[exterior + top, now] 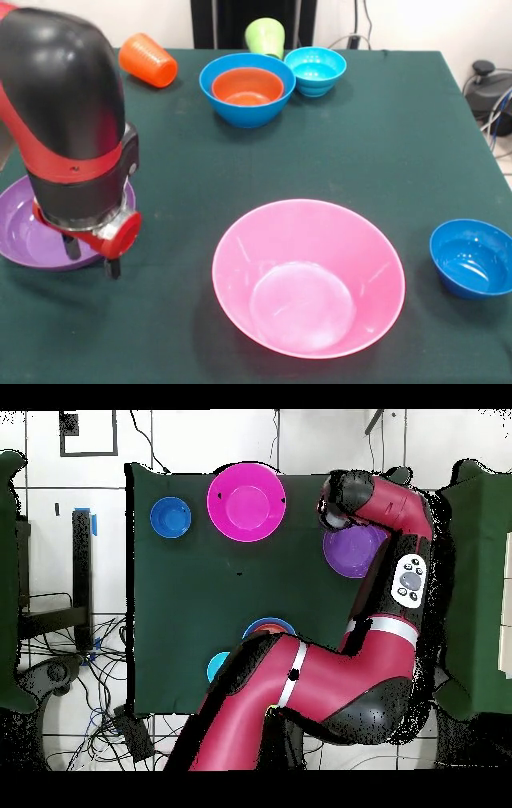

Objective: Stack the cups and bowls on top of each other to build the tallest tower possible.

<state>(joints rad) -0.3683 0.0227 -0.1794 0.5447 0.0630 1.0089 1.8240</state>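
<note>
The arm [385, 584] reaches over the purple bowl [352, 552], beside the pink bowl [246, 502]

No text, label, brand, number or sign can be read in either view. The grey control panel [409, 578] on the red arm, right of centre in the overhead view, bears small buttons whose markings cannot be made out.
</note>
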